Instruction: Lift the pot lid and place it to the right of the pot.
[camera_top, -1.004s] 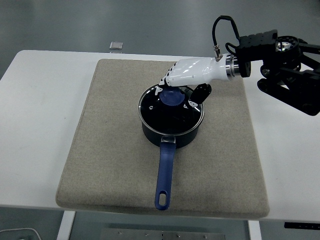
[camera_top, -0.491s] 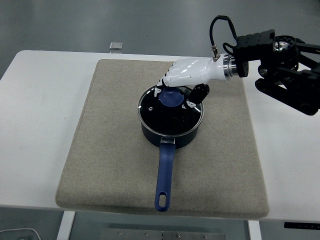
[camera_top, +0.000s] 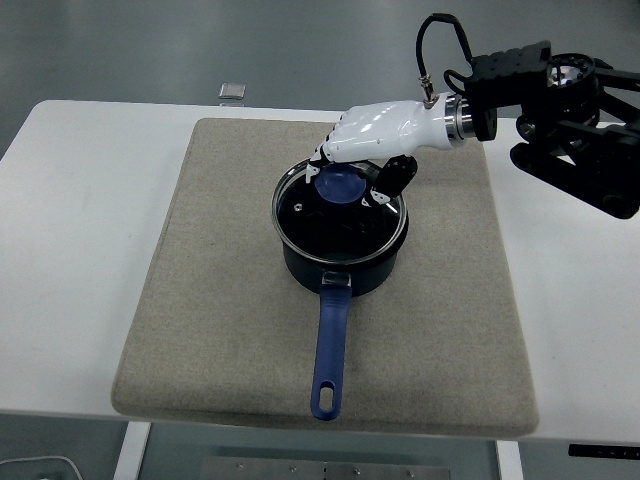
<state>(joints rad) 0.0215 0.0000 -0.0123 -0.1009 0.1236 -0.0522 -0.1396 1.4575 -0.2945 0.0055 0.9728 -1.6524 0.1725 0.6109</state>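
**Lid in hand, just off the rim**

We start at the glass pot lid (camera_top: 340, 214), which sits over the dark pot (camera_top: 345, 262) near the middle of the grey mat (camera_top: 220, 300). Its blue knob (camera_top: 341, 186) lies toward the lid's twelve o'clock side. The lid looks tilted, its far edge riding a little above the pot's rim while the near edge seems close to it; whether that near edge touches the rim we cannot tell.

Our right hand (camera_top: 372, 150), white-shelled with dark fingers, reaches in from two o'clock and is curled over the knob, fingers on the nine o'clock side and the thumb at the knob's three o'clock side. We judge that it grips the knob. The left hand is out of view.

The pot's blue handle (camera_top: 328, 345) points to six o'clock, toward the table's near edge, so it does not block the way right.

To do this step well, we would raise the lid straight up until its whole rim clears the pot before any sideways move; dragging early could catch the near edge and shove the pot. We would keep the grip firm, since a knob held from one side lets a lid swing. Then we carry it toward three o'clock and set it down flat on the bare mat there, apart from the pot.
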